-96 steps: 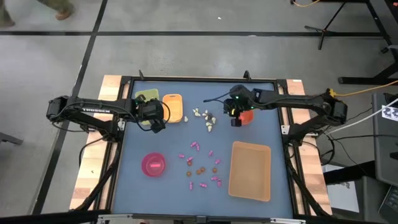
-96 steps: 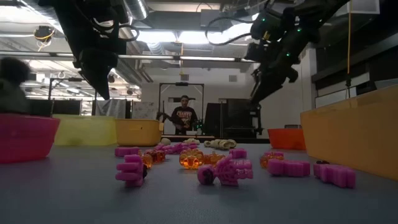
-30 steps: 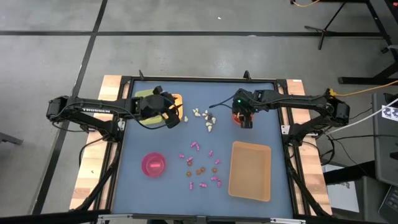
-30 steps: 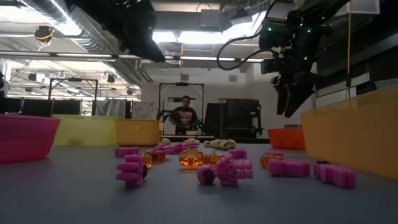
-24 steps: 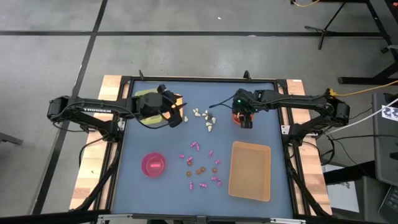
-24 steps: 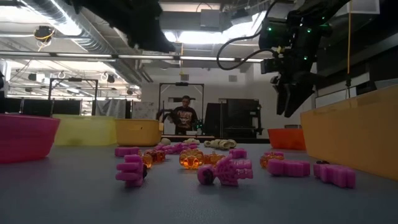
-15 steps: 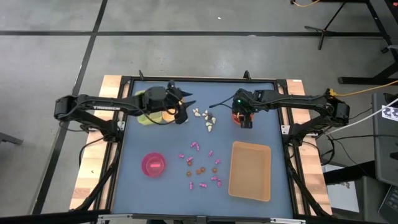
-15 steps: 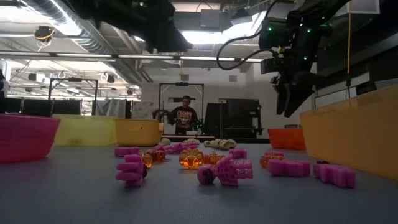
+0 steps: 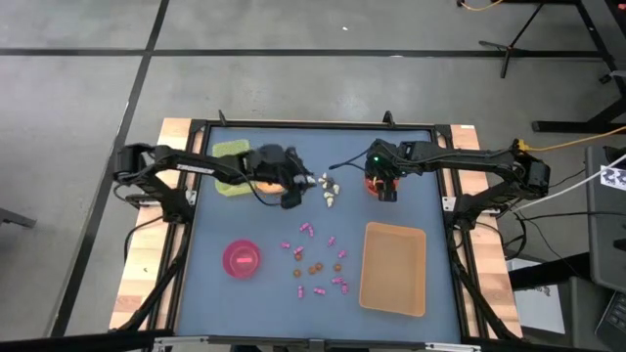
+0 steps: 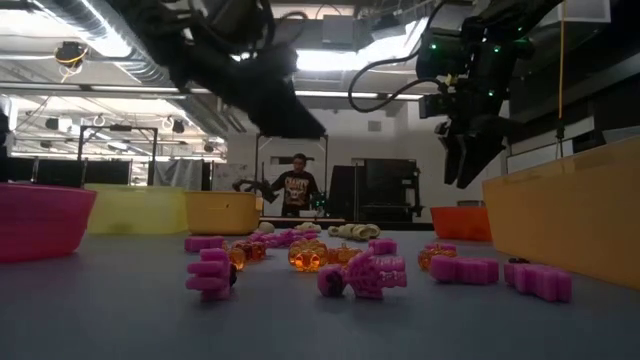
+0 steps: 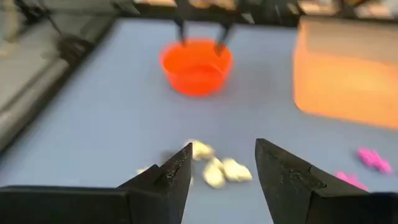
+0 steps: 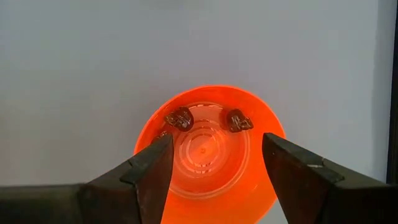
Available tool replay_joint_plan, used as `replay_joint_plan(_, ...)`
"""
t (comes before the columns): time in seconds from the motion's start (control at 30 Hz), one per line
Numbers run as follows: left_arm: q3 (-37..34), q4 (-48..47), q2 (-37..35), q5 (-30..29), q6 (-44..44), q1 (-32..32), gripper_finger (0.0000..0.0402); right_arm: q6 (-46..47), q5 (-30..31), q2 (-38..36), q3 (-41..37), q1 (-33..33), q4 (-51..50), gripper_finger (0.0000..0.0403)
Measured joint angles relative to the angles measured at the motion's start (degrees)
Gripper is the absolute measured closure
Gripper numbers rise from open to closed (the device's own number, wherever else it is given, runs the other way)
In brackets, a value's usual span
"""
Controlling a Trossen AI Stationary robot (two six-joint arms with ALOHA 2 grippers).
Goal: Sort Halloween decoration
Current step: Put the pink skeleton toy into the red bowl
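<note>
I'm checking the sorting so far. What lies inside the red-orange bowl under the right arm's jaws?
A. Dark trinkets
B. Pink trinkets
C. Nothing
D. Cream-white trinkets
A: the right wrist view looks straight down into the red-orange bowl and shows dark trinkets on its bottom, framed by the open right gripper.

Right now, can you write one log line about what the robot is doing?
left end effector: open, above cream trinkets | right end effector: open, over red bowl

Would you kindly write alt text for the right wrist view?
The right gripper, jaws open, hangs directly above a red bowl on a grey-blue table. At least three dark grey trinkets lie inside the bowl.
</note>
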Motion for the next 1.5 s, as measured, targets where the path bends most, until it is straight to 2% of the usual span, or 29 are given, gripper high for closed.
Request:
replay_joint_plan(0.33,-0.04,-2.95,8.58,-0.06,-3.23,-8.08,0.0242,-0.01,-0.01,0.00,0.00,0.00,-0.01,0.0159)
replay_joint_plan(0.67,-0.06,-4.07,9.59,-0.99,-10.74,-11.77,0.0242,0.01,-0.02,0.00,0.00,0.00,0.01,0.0159)
replay_joint_plan(1.07,-0.07,-7.24,9.59,-12.11,-13.59,-17.44,0.0242,0.01,-0.02,0.00,0.00,0.00,0.01,0.0159)
replay_joint_plan(1.5,-0.09,-7.16,15.51,-13.69,-16.70,-18.44,0.0242,-0.01,-0.04,0.00,0.00,0.00,0.29,0.0159)
